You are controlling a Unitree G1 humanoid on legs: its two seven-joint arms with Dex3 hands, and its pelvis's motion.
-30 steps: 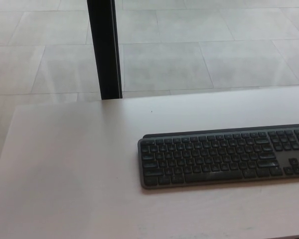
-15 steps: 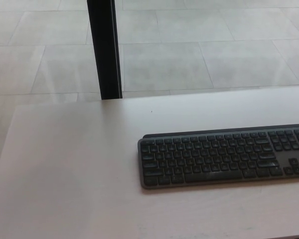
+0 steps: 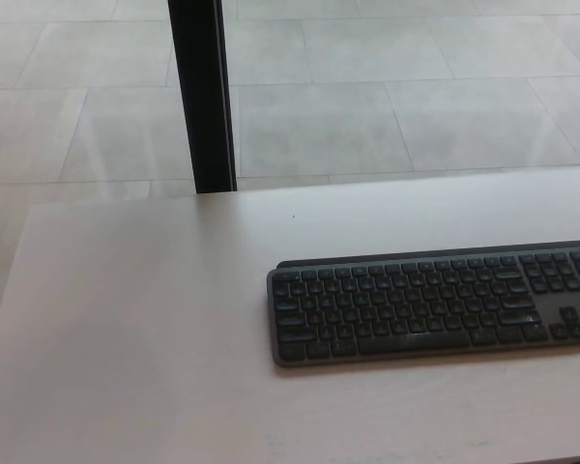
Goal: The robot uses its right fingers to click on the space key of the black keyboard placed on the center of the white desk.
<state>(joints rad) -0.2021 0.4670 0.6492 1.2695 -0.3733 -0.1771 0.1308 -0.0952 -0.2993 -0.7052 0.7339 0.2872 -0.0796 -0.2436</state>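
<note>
Office-like: white desk (image 3: 135,319), black keyboard (image 3: 425,304), tiled floor (image 3: 387,97).

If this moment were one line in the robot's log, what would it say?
hands: neither in view | black keyboard: flat on white desk, right end cut off | space key: untouched

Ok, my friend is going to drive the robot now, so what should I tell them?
Hands: neither the left nor the right hand shows in the head view.
Things: the black keyboard lies flat on the white desk, toward the right, its right end cut off by the picture's edge. The space key sits in the front row, nothing touching it.
Done: nothing visible yet.
Left: bring the right hand in and press the space key with its fingers.
</note>
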